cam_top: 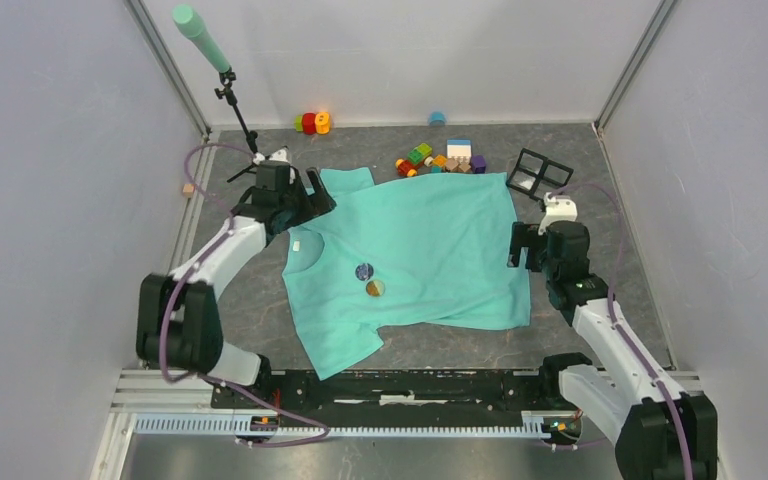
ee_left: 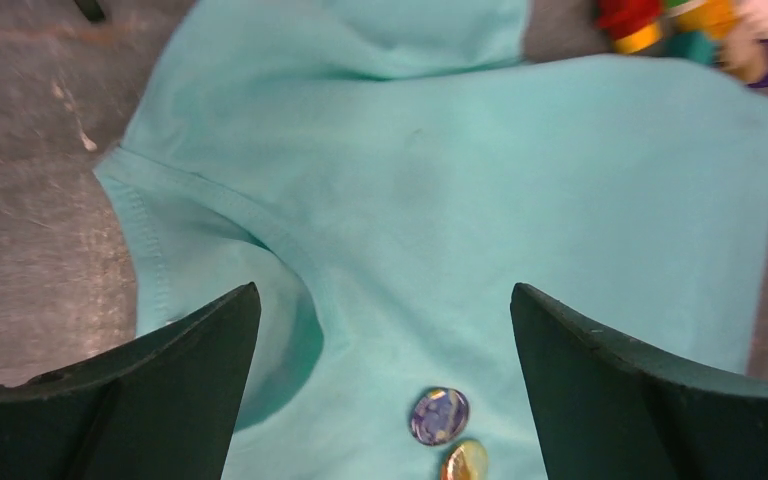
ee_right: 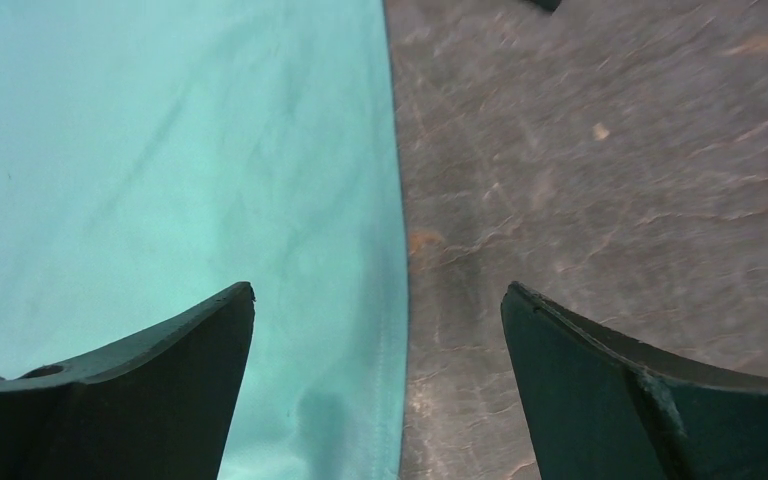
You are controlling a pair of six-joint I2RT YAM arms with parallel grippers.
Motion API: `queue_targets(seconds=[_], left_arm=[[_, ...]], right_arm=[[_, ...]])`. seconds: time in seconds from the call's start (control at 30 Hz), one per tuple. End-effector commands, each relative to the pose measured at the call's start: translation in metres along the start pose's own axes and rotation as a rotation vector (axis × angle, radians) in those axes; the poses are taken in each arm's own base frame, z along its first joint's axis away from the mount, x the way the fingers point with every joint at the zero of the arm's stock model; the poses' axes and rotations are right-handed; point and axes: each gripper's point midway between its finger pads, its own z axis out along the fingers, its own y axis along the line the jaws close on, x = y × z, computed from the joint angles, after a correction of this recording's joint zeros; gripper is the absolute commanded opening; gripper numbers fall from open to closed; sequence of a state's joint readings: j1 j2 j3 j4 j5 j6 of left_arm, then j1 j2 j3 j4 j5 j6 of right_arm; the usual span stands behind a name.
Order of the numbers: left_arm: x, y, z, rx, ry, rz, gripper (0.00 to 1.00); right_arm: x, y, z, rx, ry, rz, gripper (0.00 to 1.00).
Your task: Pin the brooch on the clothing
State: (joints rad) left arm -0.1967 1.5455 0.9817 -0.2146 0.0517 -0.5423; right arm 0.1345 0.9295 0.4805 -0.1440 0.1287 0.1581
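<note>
Top external: the T-shirt (cam_top: 430,245) lies flat on the tabletop (cam_top: 440,347), with a blue brooch (cam_top: 364,271) and an orange brooch (cam_top: 375,289) side by side on its chest. The left gripper (ee_left: 384,290) hangs wide open above the T-shirt's collar end, and the right gripper (ee_right: 378,288) hangs wide open above its hem edge, both empty.

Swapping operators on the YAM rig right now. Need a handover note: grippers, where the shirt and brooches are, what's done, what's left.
Left gripper: open, empty, over the T-shirt near its collar.
Right gripper: open, empty, astride the shirt's hem edge, one finger over fabric, the other over bare table.
T-shirt: spread flat mid-table.
Brooches: blue brooch and orange brooch lie close together on the chest.
Done: shirt laid out, brooches on it. Cannot tell whether either is pinned.
Left: check the pins and fasten any that are loose.
</note>
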Motion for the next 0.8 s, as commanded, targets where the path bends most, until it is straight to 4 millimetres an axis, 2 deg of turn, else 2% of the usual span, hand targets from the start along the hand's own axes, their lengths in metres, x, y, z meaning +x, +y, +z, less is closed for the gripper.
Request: queue_targets(seconds=[0.0,0.13,0.23,0.3,0.37,0.5,0.77], left_arm=[[-0.058,-0.028,-0.079,0.084,-0.215,0.144,1.00],[-0.090,-0.043,-0.152,0.140,-0.411,0.257,1.00],[-0.095,-0.044,-0.189,0.162,-0.532,0.317,1.00],[-0.094,-0.034,-0.205,0.140,-0.600,0.322,1.00],[-0.082,-0.023,-0.207,0.126,-0.622,0.320,1.00],[-0.067,-0.003,-0.205,0.082,-0.636,0.282,1.00],[-0.067,-0.004,-0.205,0.081,-0.625,0.286,1.00]], right_arm=[[-0.070,-0.016,-0.025,0.080,-0.205,-0.031,0.98],[-0.109,-0.021,-0.053,0.097,-0.366,-0.058,0.98],[-0.127,-0.024,-0.076,0.101,-0.499,-0.053,0.98],[-0.133,-0.027,-0.089,0.108,-0.595,-0.054,0.98],[-0.130,-0.030,-0.098,0.117,-0.665,-0.047,0.98],[-0.118,-0.036,-0.103,0.137,-0.717,-0.014,0.98],[-0.118,-0.040,-0.104,0.158,-0.705,-0.012,0.98]])
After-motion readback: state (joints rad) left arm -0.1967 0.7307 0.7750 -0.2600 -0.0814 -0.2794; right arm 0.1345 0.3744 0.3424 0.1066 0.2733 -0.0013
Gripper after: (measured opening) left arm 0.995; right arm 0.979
